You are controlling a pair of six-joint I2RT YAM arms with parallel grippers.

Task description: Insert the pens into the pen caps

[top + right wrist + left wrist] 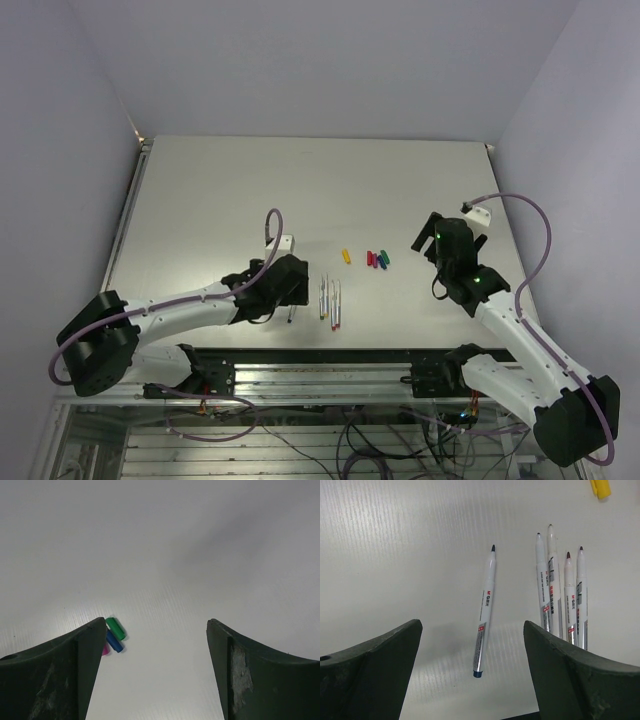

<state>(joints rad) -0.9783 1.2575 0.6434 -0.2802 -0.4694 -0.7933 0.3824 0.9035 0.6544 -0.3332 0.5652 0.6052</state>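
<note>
Left wrist view: left claw [471, 625] wide, empty, over a lone pen [485, 609]; four pens [560, 595] just right of it. Right claw [155, 622] wide, empty; caps [115, 628] well right of that pen.

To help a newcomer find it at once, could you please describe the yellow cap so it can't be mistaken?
On the white table, near its middle, a few tiny caps lie just beyond the row of pens. The yellow cap lies alone, to the left of the other caps, which huddle together. It is the only yellow one.
</note>
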